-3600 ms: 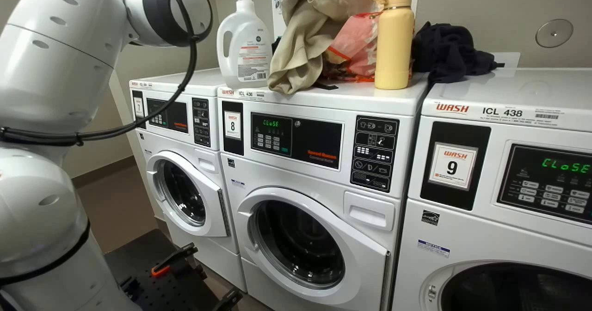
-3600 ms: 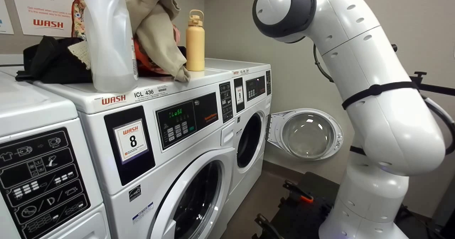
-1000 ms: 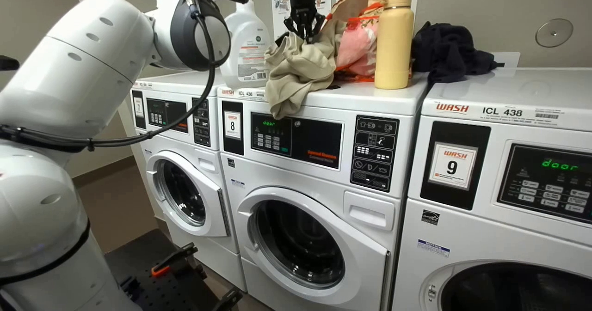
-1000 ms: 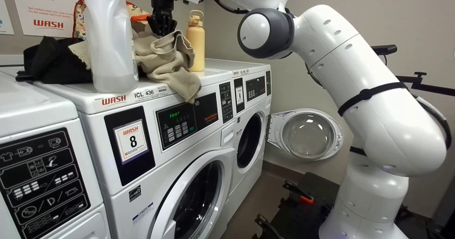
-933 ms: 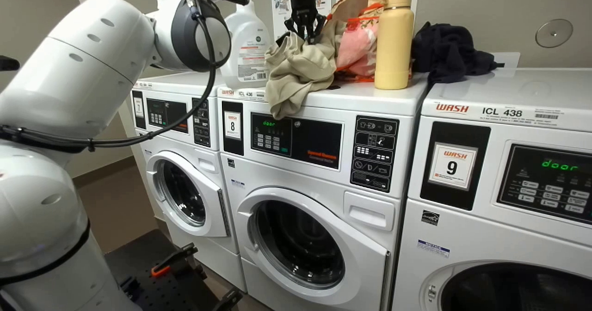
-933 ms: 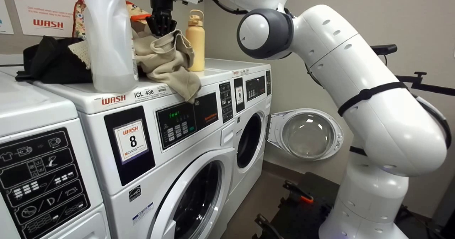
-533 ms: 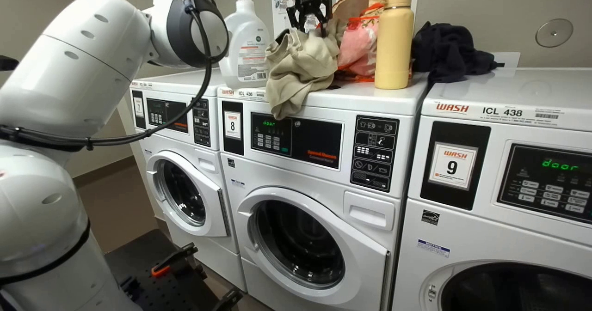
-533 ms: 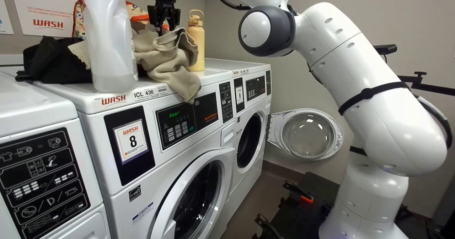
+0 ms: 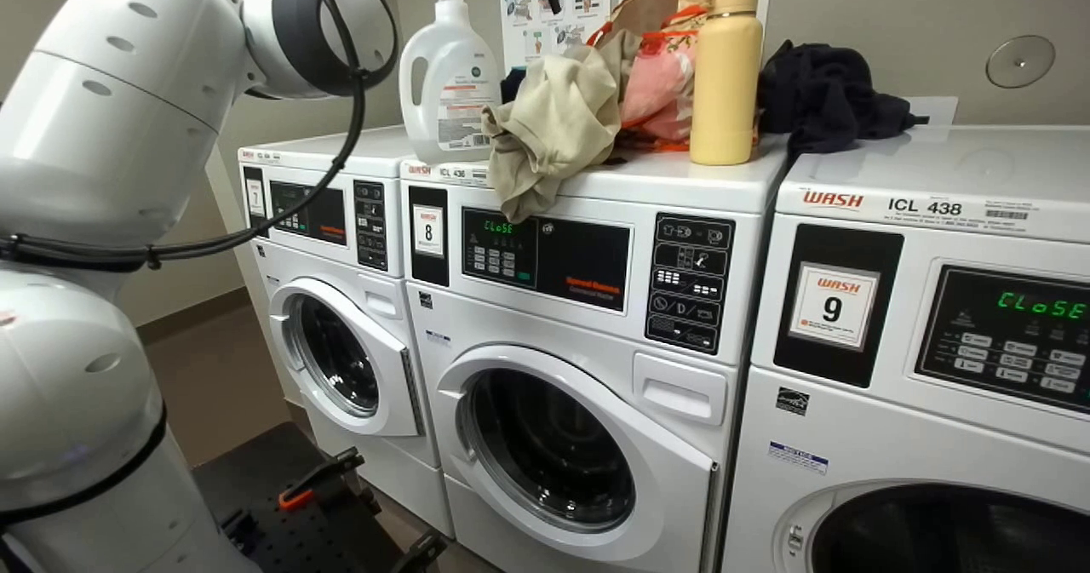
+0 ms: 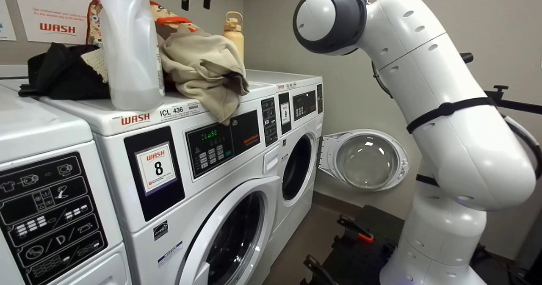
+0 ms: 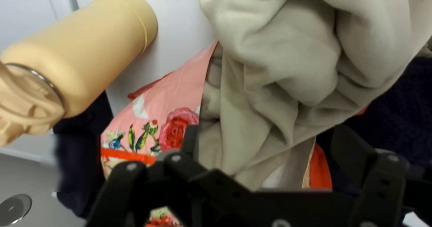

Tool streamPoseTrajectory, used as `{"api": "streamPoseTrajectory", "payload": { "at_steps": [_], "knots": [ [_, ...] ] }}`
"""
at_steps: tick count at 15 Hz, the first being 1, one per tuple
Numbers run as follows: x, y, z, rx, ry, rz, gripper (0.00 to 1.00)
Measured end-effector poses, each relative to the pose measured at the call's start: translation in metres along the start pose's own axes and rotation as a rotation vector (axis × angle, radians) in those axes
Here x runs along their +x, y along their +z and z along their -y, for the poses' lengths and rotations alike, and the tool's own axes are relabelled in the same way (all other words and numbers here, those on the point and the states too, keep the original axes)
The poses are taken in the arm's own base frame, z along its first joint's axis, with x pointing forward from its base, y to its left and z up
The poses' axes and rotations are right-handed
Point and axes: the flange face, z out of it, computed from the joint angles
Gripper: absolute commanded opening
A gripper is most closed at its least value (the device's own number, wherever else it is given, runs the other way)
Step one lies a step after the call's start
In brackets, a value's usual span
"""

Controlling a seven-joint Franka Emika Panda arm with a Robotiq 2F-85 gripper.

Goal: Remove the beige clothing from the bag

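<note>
Beige clothing [image 9: 558,113], crumpled, upper middle in an exterior view
Soft, deep-folded; drapes over front edge of washer [image 9: 588,330], partly covers mouth of bag [image 11: 179,85]. Sits clear below spread, released jaws.

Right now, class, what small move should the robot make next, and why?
Probably lower the open hand onto the beige clothing: the hand hangs above it holding nothing, while in the wrist view the clothing's folds seem to run into the bag.

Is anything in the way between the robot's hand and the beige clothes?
Nothing I can see. The open hand hangs above the beige clothing with only air visible between. In the wrist view, the bag shows beside the clothing, whose top is uncovered.
</note>
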Motion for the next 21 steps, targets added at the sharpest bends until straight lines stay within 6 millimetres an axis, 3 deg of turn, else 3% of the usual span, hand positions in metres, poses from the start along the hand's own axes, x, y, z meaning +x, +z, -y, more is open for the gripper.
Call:
{"api": "streamPoseTrajectory", "payload": {
  "at_steps": [4, 7, 11, 12, 13, 16, 21],
  "knots": [
    [0.015, 0.005, -0.001, -0.026, -0.004, -0.094, 1.00],
    [0.028, 0.034, 0.001, -0.037, -0.008, -0.131, 1.00],
    [0.038, 0.088, 0.002, -0.050, -0.013, -0.109, 1.00],
    [0.038, 0.099, 0.002, -0.052, -0.014, -0.093, 0.75],
    [0.038, 0.110, 0.003, -0.053, -0.015, -0.080, 0.74],
    [0.039, 0.127, 0.006, -0.050, -0.019, -0.059, 0.51],
    [0.039, 0.119, 0.006, -0.052, -0.018, -0.071, 0.13]
  ]
}}
